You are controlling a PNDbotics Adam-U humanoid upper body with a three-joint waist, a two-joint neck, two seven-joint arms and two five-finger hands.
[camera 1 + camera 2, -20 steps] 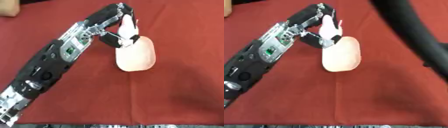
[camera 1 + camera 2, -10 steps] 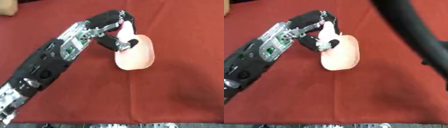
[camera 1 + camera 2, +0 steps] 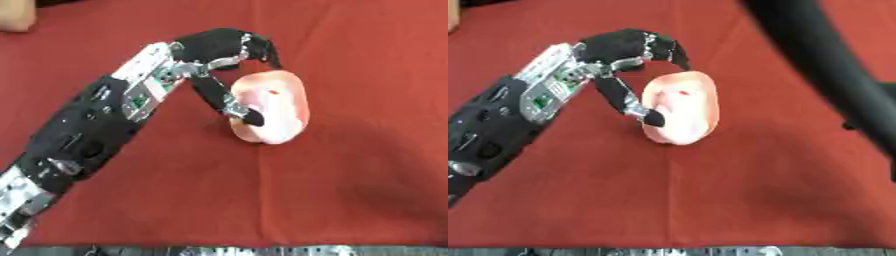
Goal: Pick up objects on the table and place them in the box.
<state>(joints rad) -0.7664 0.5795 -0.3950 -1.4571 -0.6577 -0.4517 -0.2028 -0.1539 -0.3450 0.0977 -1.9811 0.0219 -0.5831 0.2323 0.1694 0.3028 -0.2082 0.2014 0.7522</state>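
Nearly done: my left robot hand (image 3: 223, 60) has let go of the white toy in the pink bowl (image 3: 271, 106) at table (image 3: 350, 190) centre; drawing the hand away remains.

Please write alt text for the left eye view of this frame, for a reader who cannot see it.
The robot's left hand reaches in from the lower left and is open at a pale pink, rounded square bowl holding a white toy on a red tablecloth, fingers over its top edge and thumb against its near side.

Red cloth-covered table (image 3: 350, 190) filling the view; dark strip along its near edge
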